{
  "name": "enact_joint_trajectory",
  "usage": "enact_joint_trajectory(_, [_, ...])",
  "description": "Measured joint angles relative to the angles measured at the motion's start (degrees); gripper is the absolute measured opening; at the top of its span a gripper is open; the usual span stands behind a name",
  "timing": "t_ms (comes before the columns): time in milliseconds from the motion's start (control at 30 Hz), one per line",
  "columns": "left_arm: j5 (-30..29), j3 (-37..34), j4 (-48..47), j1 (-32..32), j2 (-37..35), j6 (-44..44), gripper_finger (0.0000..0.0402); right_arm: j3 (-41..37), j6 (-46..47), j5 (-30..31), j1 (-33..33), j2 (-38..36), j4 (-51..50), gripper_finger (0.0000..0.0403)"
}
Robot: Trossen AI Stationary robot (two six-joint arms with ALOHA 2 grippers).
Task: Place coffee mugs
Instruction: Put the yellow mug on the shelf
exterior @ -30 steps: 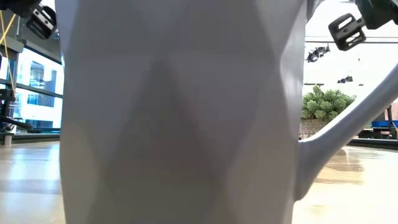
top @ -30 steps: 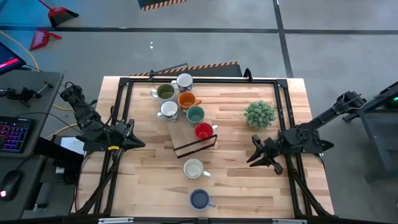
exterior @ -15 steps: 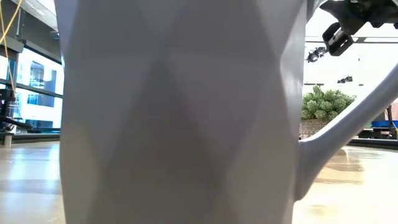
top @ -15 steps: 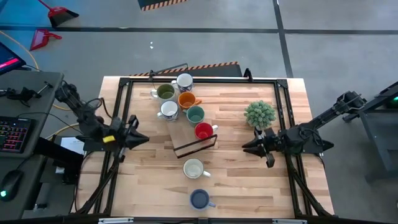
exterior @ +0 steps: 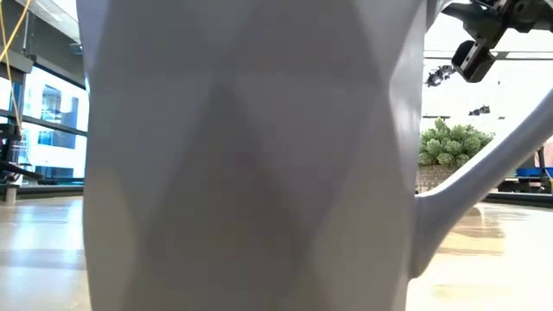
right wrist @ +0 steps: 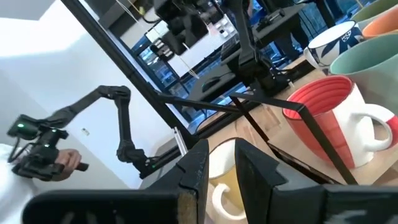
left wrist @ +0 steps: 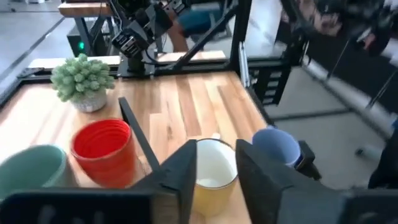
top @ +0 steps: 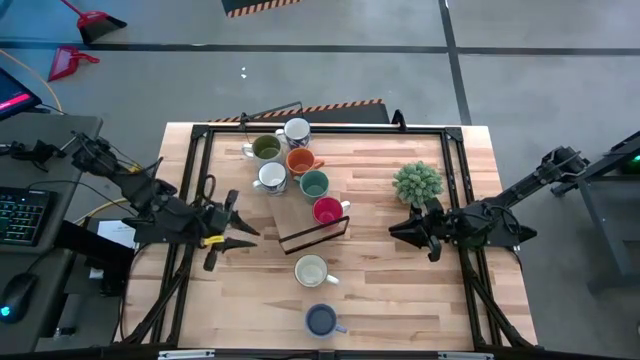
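The wooden table has pale planks. Five round mugs sit close together near its far side: olive, white, orange, another white and teal. The red mug has ridges and sits by a thin black wire rack. A cream mug and a blue mug stand apart near the front. The left gripper has its fingers a little apart, holding nothing. The right gripper, by the spiky plant, looks slightly apart too, but it's hard to tell.

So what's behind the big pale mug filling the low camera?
The mug hides most of the table. Past its handle only the potted plant and one gripper up high show. The other mugs and the rack are covered in this view.
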Motion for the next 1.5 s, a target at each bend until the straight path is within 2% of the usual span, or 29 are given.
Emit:
enact_joint_trajectory(233, [3.3,12.5,-9.1,3.1,10.0,-1.4,0.0177,0.0,-2.7,-0.7,0.0,0.0,-0.2,0.0062])
enact_joint_trajectory(367, [4.0,17.2,-13.6,4.3,17.3,-4.9,0.0205,0.0,-3.1,-5.3,0.0,0.0,-2.1,0.0062])
enact_joint_trajectory(567, [2.1,26.2,-19.9,5.5,27.2,-5.7,0.0215,0.0,1.7,-15.6,0.0,0.0,-7.2,0.0062])
enact_joint_trajectory(733, [2.9,32.6,-26.5,5.5,32.9,-10.1,0.0216,0.0,4.2,-21.1,0.0,0.0,-11.1,0.0062])
enact_joint_trajectory(867, [6.0,35.0,-27.5,4.4,36.4,-14.3,0.0216,0.0,4.1,-21.8,0.0,0.0,-13.2,0.0062])
enact_joint_trajectory(1067, [9.1,36.9,-27.2,2.9,42.5,-14.8,0.0216,0.0,4.1,-22.0,0.0,0.0,-15.6,0.0062])
enact_joint_trajectory(1500, [9.5,37.3,-29.3,3.3,54.6,-12.0,0.0216,0.0,5.8,-22.0,0.0,0.0,-16.6,0.0062])
